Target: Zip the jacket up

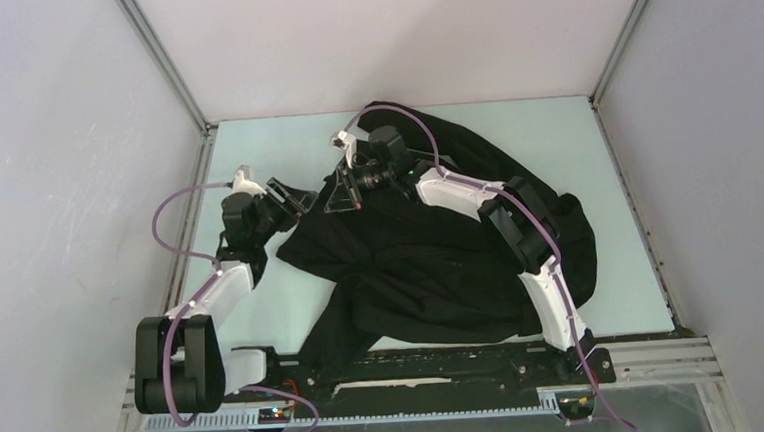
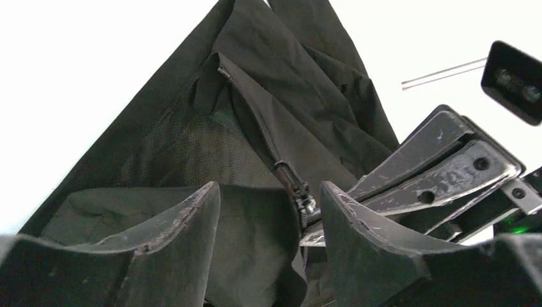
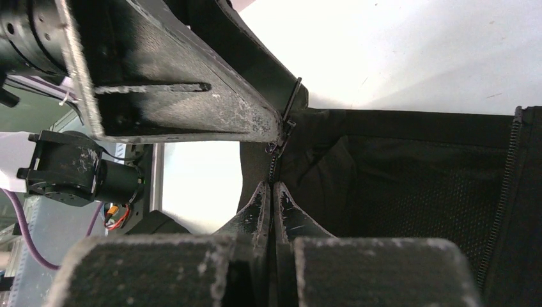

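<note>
The black jacket [image 1: 431,263] lies crumpled across the middle of the table, its mesh lining showing in both wrist views. My right gripper [image 1: 342,193] is shut on the jacket's zipper edge [image 3: 275,167] at the garment's far left corner, lifting it slightly. My left gripper [image 1: 302,203] faces it from the left, open. In the left wrist view its fingertips [image 2: 208,195] stand apart around a fold of jacket [image 2: 255,77], with the metal zipper slider [image 2: 305,203] close to the right finger. The other line of zipper teeth [image 3: 505,185] runs down the right side of the right wrist view.
The pale green table [image 1: 254,154] is boxed in by white walls and aluminium posts [image 1: 163,64]. A black rail [image 1: 447,357] with both arm bases runs along the near edge. The right arm [image 1: 520,238] lies across the jacket.
</note>
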`<state>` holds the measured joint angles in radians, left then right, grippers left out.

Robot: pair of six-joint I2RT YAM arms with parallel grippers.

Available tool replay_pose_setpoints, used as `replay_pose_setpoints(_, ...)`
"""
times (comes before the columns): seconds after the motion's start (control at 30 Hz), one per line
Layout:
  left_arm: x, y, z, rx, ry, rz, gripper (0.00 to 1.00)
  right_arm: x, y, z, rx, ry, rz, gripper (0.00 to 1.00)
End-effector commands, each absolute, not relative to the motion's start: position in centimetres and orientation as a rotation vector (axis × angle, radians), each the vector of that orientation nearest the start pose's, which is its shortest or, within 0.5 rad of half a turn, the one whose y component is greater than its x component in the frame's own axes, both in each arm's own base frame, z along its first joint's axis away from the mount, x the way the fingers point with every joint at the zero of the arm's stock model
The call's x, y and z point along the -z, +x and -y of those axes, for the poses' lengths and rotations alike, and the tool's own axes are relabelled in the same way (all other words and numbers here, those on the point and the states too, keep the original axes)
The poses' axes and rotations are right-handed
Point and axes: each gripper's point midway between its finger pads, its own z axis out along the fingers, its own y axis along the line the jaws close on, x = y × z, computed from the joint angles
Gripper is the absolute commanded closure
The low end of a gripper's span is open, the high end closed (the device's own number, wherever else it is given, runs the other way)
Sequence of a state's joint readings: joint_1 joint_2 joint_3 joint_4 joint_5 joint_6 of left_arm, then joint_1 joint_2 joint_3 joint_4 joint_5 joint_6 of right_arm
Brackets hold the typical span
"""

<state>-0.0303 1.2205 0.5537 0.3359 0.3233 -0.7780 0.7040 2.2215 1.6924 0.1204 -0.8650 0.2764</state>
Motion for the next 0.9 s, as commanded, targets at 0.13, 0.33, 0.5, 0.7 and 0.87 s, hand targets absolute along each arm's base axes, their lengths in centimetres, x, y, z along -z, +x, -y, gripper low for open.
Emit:
replay_pose_setpoints(0.13, -14.4, 36.1, 10.3, 0.923, -0.474, -1.876, 0.44, -17.5, 34.5, -48.0, -1.503, -1.046, -1.778, 1.0)
replay_pose_setpoints(0.33, -13.6, 34.9, 10.2, 0.909, -0.467, -1.89, 0.22, -17.1, 34.6, -48.2, -1.516, -1.038, -1.796, 1.0)
replay_pose_setpoints(0.5, -13.5, 34.4, 9.8, 0.884, -0.474, -1.884, 0.22, -17.1, 34.7, -48.1, -1.53, -1.032, -1.805, 1.0)
replay_pose_setpoints(0.7, -13.6, 34.3, 9.6, 0.898, -0.502, -1.864, 0.3, -16.9, 34.8, -48.2, -1.531, -1.029, -1.814, 1.0)
replay_pose_setpoints(0.87, -13.7, 34.0, 9.6, 0.926, -0.516, -1.84, 0.21, -16.9, 34.8, -48.2, -1.54, -1.027, -1.814, 1.0)
